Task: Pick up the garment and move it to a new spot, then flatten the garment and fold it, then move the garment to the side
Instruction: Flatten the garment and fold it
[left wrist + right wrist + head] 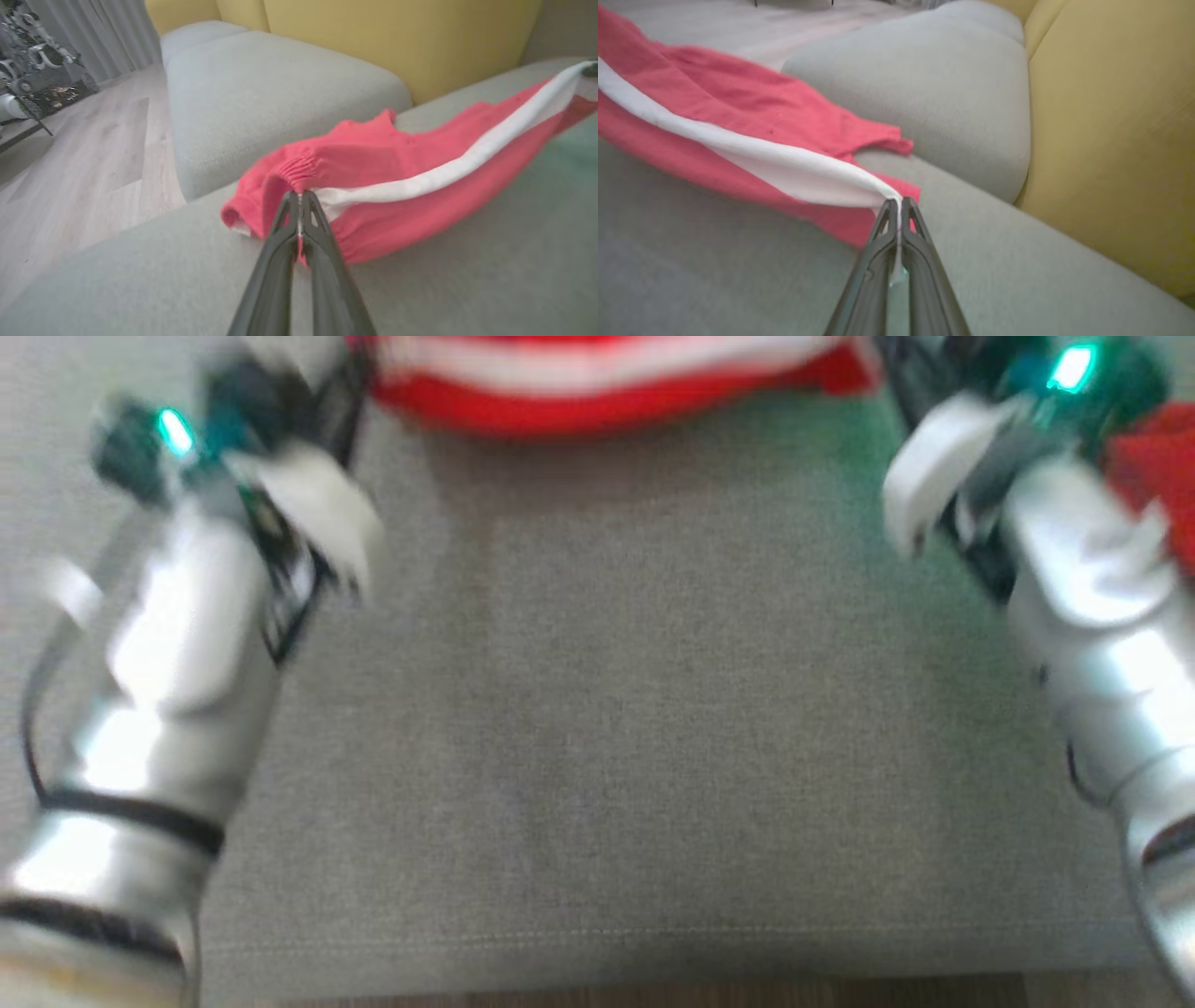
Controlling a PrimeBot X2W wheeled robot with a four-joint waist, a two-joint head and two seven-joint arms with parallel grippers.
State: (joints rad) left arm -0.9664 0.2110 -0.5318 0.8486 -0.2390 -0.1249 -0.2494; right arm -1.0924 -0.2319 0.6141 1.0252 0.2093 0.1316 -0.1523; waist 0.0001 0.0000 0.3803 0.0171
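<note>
The left gripper (299, 200) and right gripper (899, 207) are clamped tight on opposite ends of the red, white-striped fabric garment (402, 154) over the grey sofa cushion (467, 280). Overstretching could slip either thin pinch free.

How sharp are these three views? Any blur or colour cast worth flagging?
Head view: heavy motion blur, garment smeared, greenish cast on the sofa seat. Left wrist view: left pincer crisp, garment's far end soft. Right wrist view: right pincer sharp, cloth edges slightly blurred.
</note>
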